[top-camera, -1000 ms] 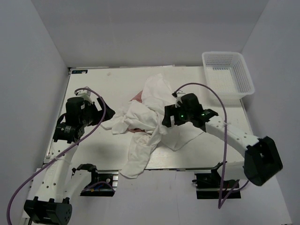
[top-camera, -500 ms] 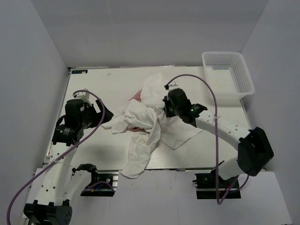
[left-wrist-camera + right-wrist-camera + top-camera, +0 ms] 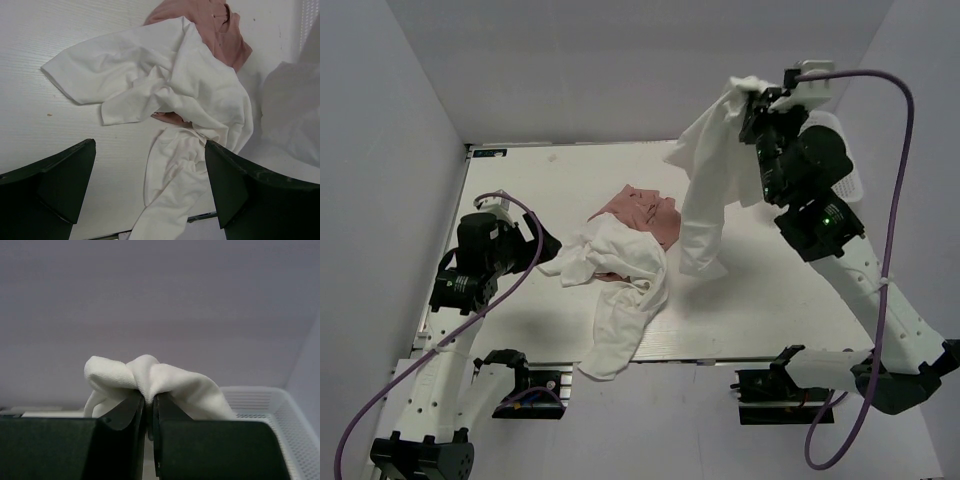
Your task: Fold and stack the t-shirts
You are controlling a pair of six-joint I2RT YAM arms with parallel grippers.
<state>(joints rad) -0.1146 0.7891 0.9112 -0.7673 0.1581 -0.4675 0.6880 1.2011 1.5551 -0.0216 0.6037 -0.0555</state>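
While the right jaws pinch a hanging tee [image 3: 705, 175] high above the pink tee [image 3: 638, 208], the left jaws gape empty to its left; a crumpled tee [image 3: 620, 265] overlaps it, reaching the near counter [image 3: 550, 185] edge.

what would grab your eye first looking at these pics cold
The right gripper is raised high at the far right, pinching a white t-shirt that hangs down over the table. Mid-table, a pink t-shirt lies partly under a second, crumpled white t-shirt, with the open left gripper just to its left.

Robot lab: plain-walled booth [image 3: 620, 60], white bench [image 3: 540, 180].
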